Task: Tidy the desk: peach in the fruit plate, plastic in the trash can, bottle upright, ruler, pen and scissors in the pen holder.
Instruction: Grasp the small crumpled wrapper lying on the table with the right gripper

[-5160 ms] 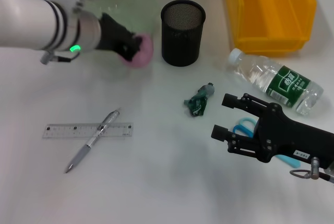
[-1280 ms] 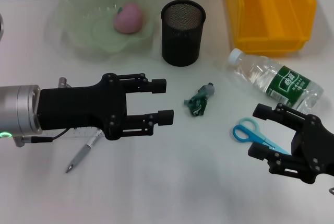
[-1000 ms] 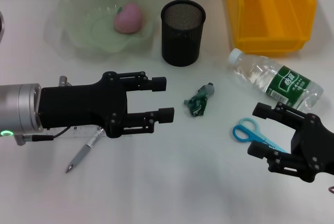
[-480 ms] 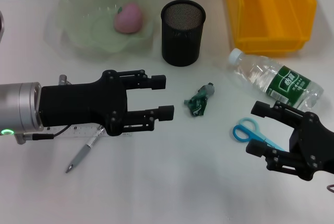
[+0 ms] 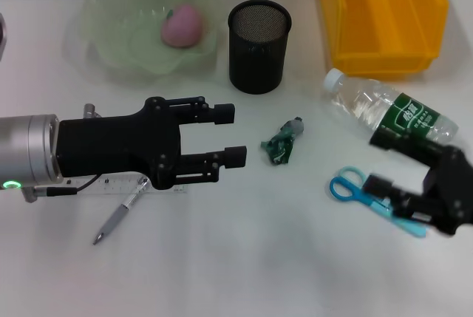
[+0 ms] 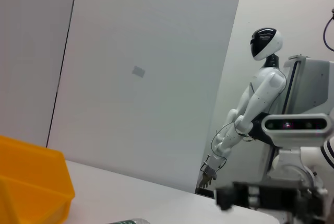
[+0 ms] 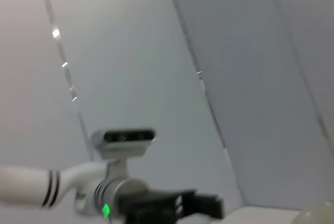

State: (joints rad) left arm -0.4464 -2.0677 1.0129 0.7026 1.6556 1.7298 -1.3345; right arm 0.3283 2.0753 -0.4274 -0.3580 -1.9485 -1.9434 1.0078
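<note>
beside the plastic (image 5: 281, 142), left tool (image 5: 231, 134) gapes; right tool (image 5: 384, 162) gapes over scissors (image 5: 369, 197).

The bottle (image 5: 392, 114) carries a green label with white characters reading 怡宝; nothing else bears readable text.

Pink peach (image 5: 182, 25), pale-green fruit plate (image 5: 111, 43), black mesh pen holder (image 5: 259, 36), blue scissors (image 5: 369, 197).

The pen holder (image 5: 259, 46) is matt black metal mesh. Beside it, the fruit plate (image 5: 111, 40) is translucent glossy green plastic, the bin (image 5: 384, 18) smooth yellow plastic. The bottle (image 5: 388, 114) is clear, glossy plastic; the counter (image 5: 244, 258) smooth matt white.
</note>
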